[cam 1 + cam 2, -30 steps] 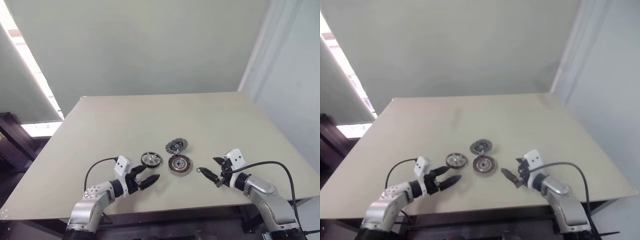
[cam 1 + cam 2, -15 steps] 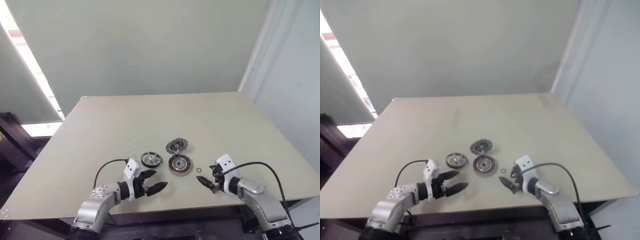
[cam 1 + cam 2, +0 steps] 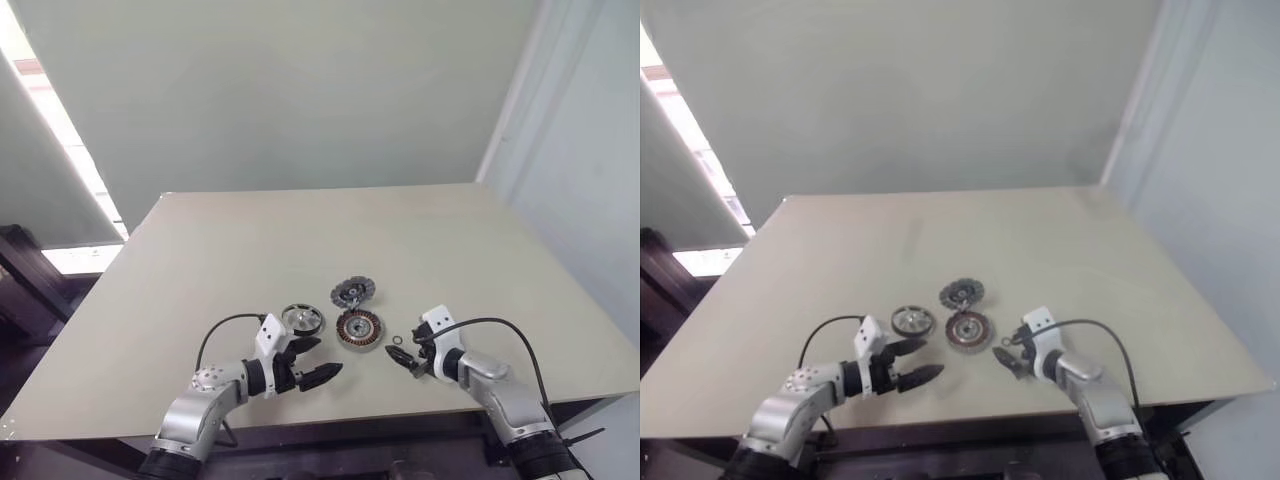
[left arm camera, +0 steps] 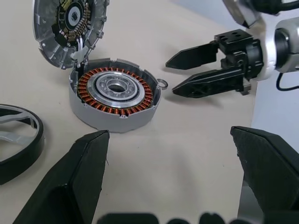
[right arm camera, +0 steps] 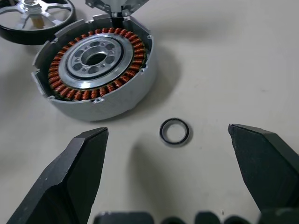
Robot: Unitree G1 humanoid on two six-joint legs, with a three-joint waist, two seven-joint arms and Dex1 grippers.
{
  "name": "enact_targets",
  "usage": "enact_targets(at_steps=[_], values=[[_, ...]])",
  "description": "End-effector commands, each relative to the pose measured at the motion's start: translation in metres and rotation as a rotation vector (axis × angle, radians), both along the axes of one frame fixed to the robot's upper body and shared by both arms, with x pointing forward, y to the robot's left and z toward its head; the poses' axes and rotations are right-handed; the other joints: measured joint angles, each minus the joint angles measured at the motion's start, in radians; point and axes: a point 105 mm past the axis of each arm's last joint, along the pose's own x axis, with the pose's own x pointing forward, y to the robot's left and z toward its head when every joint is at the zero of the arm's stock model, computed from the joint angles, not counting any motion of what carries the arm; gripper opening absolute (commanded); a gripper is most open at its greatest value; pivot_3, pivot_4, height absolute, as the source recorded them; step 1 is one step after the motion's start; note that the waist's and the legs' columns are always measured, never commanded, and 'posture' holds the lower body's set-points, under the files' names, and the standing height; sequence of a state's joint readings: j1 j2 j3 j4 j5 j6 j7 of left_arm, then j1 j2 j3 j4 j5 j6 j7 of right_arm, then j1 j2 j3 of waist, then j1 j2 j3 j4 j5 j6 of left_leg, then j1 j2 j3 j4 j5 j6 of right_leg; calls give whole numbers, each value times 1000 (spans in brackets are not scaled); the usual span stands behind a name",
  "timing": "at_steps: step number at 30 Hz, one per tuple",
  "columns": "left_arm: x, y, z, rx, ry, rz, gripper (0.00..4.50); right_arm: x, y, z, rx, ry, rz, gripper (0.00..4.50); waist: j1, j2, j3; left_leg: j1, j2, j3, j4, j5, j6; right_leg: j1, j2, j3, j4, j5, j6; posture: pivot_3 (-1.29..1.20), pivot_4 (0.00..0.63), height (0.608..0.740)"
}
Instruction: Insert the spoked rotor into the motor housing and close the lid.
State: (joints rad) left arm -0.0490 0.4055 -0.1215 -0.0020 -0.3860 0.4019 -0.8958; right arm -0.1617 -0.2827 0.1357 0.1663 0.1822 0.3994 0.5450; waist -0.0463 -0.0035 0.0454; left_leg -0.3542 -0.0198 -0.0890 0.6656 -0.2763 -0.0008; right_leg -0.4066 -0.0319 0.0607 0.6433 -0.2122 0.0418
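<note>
The motor housing (image 3: 359, 329) lies on the table with its copper windings facing up. Its grey notched lid (image 4: 70, 28) stands tilted open at the housing's far edge. The spoked rotor (image 3: 302, 319) lies flat just left of the housing. My left gripper (image 3: 325, 357) is open and empty, close in front of the rotor and pointing right toward the housing. My right gripper (image 3: 401, 359) is open and empty, low over the table just right of the housing, pointing left. A tiny loose ring (image 5: 174, 131) lies between its fingertips and the housing.
The beige table (image 3: 300, 230) stretches bare behind the parts to a plain wall. Its front edge runs close under both forearms. Black cables loop from both wrists.
My left gripper has slid right, toward the housing. My right gripper has dropped lower and moved left, closer to the ring and housing. Both stay open.
</note>
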Motion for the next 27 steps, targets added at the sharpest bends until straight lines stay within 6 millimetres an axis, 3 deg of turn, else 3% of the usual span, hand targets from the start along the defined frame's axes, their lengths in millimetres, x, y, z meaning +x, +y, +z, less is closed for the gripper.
enact_targets(at_steps=[1,10,14,22,27], values=[[5,-4,12,-10,-59,-15,4474,11,2,12,5,-65,-6,4500,0,0,0,0,0,0,0,0,0,0,0,0,0,0,0,0,0,740],[5,-3,12,-4,-60,-14,4474,11,6,0,-31,-62,11,4500,-2,0,0,0,0,0,0,0,0,0,0,0,0,0,0,0,0,740],[6,-4,12,-6,-63,-14,4500,10,7,-2,-39,-59,18,3582,-3,0,0,0,0,0,0,0,0,0,0,0,0,0,0,0,0,740],[7,-5,12,-9,-65,-11,4500,10,9,-2,-31,-53,26,796,-3,0,0,0,0,0,0,0,0,0,0,0,0,0,0,0,0,740],[7,-4,11,-9,-65,-8,4500,10,9,0,-26,-59,26,797,-3,0,0,0,0,0,0,0,0,0,0,0,0,0,0,0,0,740]])
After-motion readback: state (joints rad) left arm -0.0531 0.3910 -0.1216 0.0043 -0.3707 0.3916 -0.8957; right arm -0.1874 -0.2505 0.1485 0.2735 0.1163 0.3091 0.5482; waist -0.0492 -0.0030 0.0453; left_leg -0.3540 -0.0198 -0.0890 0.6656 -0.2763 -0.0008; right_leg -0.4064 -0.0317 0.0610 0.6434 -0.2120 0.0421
